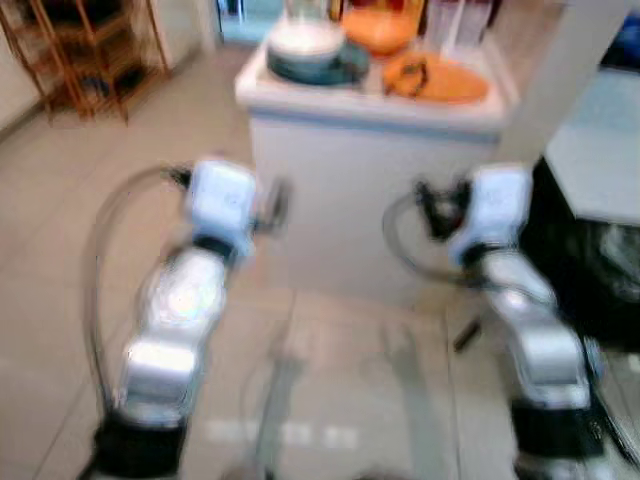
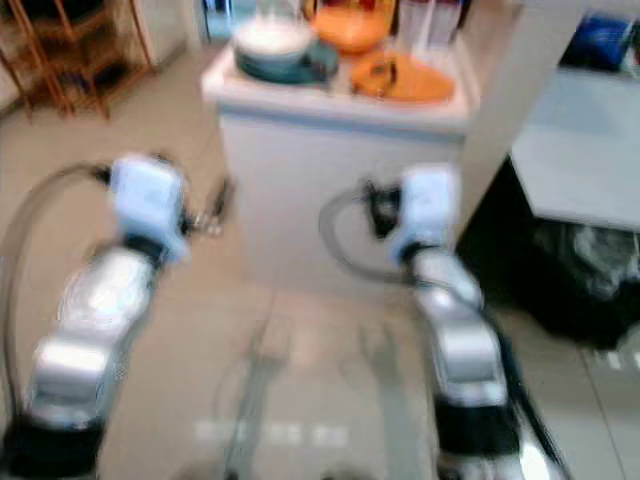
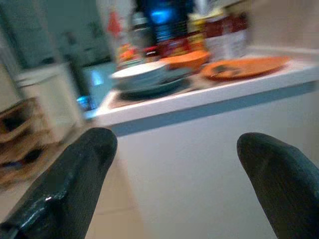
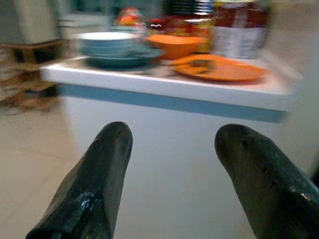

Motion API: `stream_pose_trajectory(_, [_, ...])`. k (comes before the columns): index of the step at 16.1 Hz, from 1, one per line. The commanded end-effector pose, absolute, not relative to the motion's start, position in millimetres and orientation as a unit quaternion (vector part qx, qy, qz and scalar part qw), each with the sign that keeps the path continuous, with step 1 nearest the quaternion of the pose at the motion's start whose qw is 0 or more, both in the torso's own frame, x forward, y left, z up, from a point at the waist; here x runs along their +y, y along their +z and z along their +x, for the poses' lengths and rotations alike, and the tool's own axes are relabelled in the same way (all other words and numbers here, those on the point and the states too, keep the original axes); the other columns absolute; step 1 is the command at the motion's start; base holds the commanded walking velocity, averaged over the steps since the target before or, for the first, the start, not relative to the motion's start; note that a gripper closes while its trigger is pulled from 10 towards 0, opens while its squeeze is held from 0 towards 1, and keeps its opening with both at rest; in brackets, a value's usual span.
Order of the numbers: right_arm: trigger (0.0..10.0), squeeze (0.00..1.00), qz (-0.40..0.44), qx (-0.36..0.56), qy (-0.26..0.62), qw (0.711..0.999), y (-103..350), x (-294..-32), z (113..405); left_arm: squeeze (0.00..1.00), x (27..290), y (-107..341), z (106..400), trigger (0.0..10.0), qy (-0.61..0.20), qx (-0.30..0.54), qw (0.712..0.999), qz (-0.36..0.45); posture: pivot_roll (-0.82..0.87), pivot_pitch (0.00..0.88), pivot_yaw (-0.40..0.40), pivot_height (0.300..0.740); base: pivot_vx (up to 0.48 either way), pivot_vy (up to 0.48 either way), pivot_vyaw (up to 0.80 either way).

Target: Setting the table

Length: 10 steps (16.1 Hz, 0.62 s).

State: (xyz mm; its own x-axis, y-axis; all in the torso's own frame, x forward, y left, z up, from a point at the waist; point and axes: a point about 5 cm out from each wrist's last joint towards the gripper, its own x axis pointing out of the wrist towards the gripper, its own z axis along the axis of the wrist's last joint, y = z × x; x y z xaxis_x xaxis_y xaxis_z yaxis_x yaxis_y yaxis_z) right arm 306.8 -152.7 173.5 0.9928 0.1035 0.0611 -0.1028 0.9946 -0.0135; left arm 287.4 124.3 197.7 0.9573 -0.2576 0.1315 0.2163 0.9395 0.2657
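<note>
Both arms are reaching forward over the tiled floor [image 1: 60, 200] toward a white counter [image 1: 350, 200], and the head views are smearing everything with blur. The left gripper [image 3: 174, 149] is standing wide apart, its two black fingers [image 3: 70, 184] framing the counter's white front with nothing between them; their bases are running off the frame. The right gripper [image 4: 172, 149] is likewise spread wide and holding nothing, the counter face lying straight ahead of it and apart from it. Beyond and above both sets of fingertips, on the counter top, the tableware is sitting: a pale bowl [image 4: 107, 42] is resting on a teal plate [image 4: 122, 59], an orange bowl [image 4: 184, 45] is standing just behind them, and an orange plate [image 4: 222, 68] is lying toward the right gripper's side. Something dark is lying on that orange plate, too blurred to identify. Behind the dishes, jars and bottles [image 4: 239, 30] are crowding together, their tops cut off and their labels unreadable. Off beyond the left gripper, a wooden rack [image 1: 85, 50] is standing on the floor, partly cropped. Past the right gripper, a dark mass [image 2: 590, 270] is sitting under a pale surface [image 2: 580, 140], and its nature is impossible to make out.
</note>
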Motion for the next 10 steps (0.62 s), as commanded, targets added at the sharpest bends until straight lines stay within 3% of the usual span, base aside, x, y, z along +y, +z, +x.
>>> stream_pose_trajectory(1, [10.0, 0.00, 0.003, -0.043, 0.056, 0.997, 181, -149, 307, 0.00, 130, 204, 292, 10.0, -0.113, -0.092, 0.980, 0.134, 0.09, 0.035, -0.039, 0.740, 0.431, 0.000, -0.80])
stream_pose_trajectory(8, [10.0, 0.00, 0.022, -0.043, 0.054, 0.997, 185, -146, 313, 0.00, 132, 211, 304, 10.0, -0.108, -0.105, 0.980, 0.133, 0.09, 0.029, -0.052, 0.740, 0.458, 0.000, -0.80])
stream_pose_trajectory(10, [10.0, 0.00, 0.007, -0.046, 0.060, 0.997, 184, -144, 316, 0.00, 132, 215, 310, 10.0, -0.106, -0.111, 0.980, 0.130, 0.10, 0.030, -0.049, 0.740, 0.459, 0.000, -0.30])
